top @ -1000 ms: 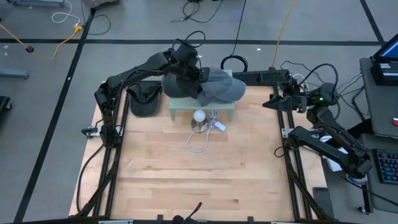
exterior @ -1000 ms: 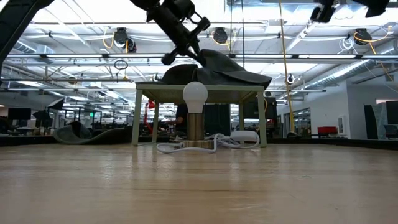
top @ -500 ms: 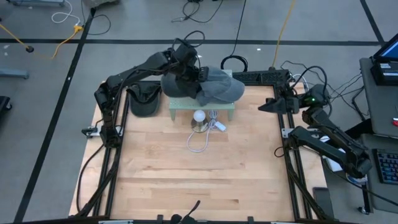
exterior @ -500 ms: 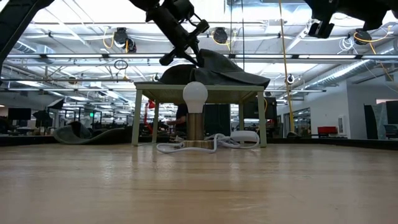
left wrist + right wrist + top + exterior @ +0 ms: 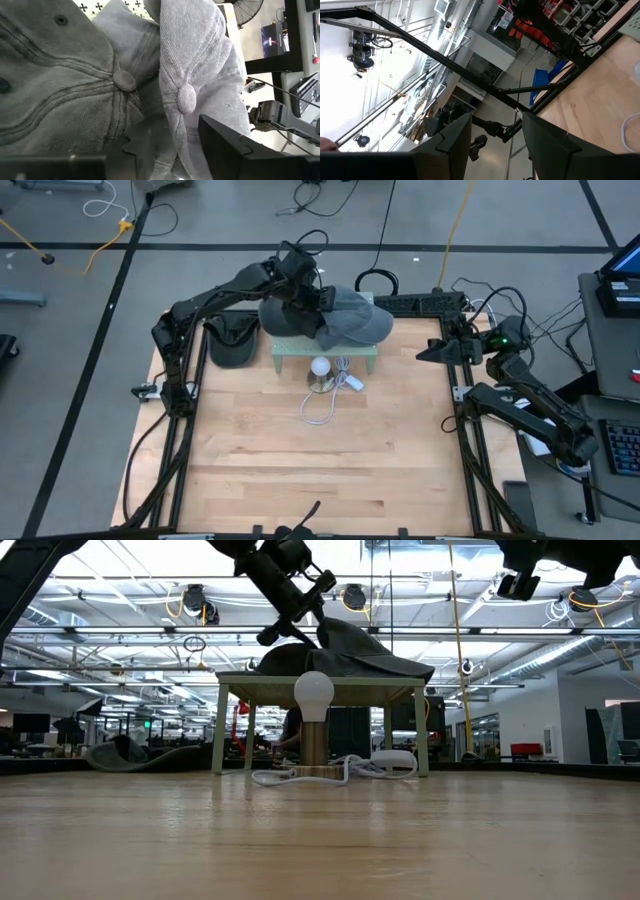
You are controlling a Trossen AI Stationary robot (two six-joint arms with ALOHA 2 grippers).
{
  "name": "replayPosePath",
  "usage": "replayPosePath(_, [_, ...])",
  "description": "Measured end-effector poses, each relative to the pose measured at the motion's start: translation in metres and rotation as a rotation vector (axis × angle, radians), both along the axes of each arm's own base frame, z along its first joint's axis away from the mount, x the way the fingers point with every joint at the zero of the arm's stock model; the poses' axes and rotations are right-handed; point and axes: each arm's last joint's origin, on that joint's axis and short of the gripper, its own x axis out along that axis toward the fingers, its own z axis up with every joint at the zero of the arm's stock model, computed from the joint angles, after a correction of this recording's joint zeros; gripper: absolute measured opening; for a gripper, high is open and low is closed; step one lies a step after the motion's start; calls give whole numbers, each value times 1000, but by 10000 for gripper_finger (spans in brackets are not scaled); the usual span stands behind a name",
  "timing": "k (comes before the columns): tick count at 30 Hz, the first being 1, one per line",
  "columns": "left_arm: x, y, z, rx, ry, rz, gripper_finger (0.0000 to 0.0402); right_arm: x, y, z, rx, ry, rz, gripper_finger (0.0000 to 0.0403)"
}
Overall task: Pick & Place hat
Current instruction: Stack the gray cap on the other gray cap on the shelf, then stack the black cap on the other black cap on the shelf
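Two grey hats lie overlapping on a small green stand (image 5: 326, 356) at the table's far middle: a lighter one (image 5: 358, 320) and a darker one (image 5: 282, 315). In the left wrist view the darker hat (image 5: 60, 85) and the lighter hat (image 5: 200, 65) lie crown to crown. My left gripper (image 5: 308, 298) is open and slants down onto the hats, its fingers either side of the lighter hat's crown button (image 5: 186, 98). My right gripper (image 5: 422, 353) is open and empty, high above the table's right edge. My left gripper's open fingers (image 5: 235, 145) lie close over the cloth where the two hats overlap. I cannot tell whether they touch the hats. Both hats rest on the stand.
A third, dark hat (image 5: 232, 340) lies on the table left of the stand. A lamp with a white bulb (image 5: 319, 366) stands in front of the stand, its white cord (image 5: 322, 406) looped on the wood. Black frame rails run along the table's sides.
My right gripper has moved a little lower over the right rail, staying open. My left gripper and the hats have kept still.
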Motion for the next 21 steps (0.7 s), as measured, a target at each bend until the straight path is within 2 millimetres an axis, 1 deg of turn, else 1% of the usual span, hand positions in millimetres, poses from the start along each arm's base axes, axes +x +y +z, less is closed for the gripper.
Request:
replayPosePath(3, [0, 1, 0, -11, -3, 11, 174, 0, 0, 0, 0, 0, 0, 169])
replayPosePath(6, [-5, 3, 3, -31, -11, 41, 187, 0, 0, 0, 1, 0, 1, 169])
replayPosePath(8, [-8, 4, 9, -20, -33, 52, 192, 0, 0, 0, 1, 0, 0, 169])
replayPosePath(10, [-16, 4, 16, -13, -37, 63, 195, 0, 0, 0, 1, 1, 1, 169])
replayPosePath(16, [-32, 1, 37, 36, -78, 64, 187, 0, 0, 0, 1, 0, 0, 169])
replayPosePath(21, [-50, -7, 60, 100, -113, 42, 175, 0, 0, 0, 2, 1, -1, 169])
